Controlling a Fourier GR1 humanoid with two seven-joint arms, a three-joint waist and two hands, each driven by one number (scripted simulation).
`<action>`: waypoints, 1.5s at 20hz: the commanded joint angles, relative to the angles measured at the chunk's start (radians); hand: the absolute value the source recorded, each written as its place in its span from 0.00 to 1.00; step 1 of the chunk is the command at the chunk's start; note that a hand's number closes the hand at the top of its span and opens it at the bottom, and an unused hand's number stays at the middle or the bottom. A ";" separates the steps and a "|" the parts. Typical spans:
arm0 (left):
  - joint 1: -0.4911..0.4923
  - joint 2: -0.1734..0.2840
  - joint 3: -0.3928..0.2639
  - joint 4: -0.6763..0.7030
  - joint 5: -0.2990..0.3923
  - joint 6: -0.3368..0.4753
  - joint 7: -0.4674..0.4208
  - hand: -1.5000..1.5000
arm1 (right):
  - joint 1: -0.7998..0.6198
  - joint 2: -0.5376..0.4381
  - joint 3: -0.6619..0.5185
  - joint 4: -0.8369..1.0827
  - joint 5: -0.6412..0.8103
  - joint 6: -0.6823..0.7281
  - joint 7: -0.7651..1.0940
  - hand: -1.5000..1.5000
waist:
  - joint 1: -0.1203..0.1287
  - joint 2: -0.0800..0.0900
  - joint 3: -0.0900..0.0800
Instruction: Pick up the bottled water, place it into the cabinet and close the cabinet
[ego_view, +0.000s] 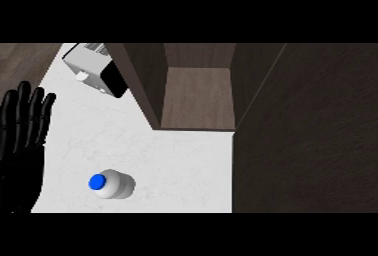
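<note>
White marble counter (177, 150) carries the bottled water (111, 184) upright near its front edge, blue cap up, well apart from the open wooden cabinet (198, 95) at the back and the toaster (94, 67) in the far left corner. Your left hand (22, 135) rests open at the left edge, fingers straight, holding nothing; your right hand is out of view. Reach carelessly and you could tip the bottle, or clip the cabinet's side wall on the way in.

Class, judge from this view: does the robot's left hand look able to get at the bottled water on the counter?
Probably yes. The left hand rests open at the view's left edge, and only bare counter lies between it and the bottled water.
</note>
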 joint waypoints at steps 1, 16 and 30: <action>0.161 -0.042 -0.081 -0.105 -0.009 -0.024 -0.037 0.00 | 0.020 -0.019 -0.013 -0.019 0.022 0.009 -0.006 0.00 | -0.012 0.000 0.011; 0.622 -0.007 -0.567 -0.538 0.116 -0.097 0.280 0.00 | 0.276 -0.039 0.069 -0.356 -0.253 0.119 0.252 0.00 | -0.004 -0.006 0.011; 0.787 0.089 -0.651 -0.626 0.053 -0.064 0.205 0.00 | 0.393 -0.043 0.028 -0.483 -0.323 0.155 0.275 0.00 | -0.007 -0.012 0.012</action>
